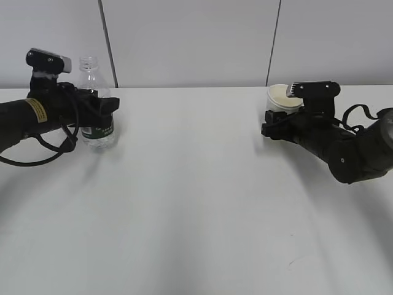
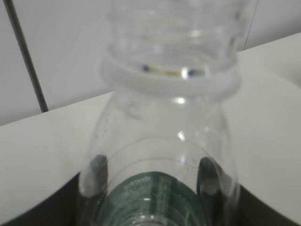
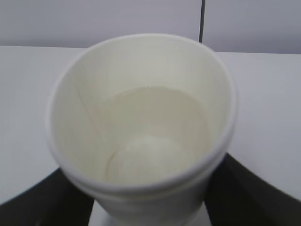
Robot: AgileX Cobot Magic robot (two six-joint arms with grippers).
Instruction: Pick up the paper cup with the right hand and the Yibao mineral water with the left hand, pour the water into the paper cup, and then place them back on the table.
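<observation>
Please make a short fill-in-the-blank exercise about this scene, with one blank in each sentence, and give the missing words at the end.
1. The label band on the bottle is dark ____.
2. The neck of the bottle has no ____ on it.
3. The paper cup sits between the jaws of the ____ gripper.
4. The left gripper has its jaws around the ____.

Missing words: green; cap; right; bottle
</observation>
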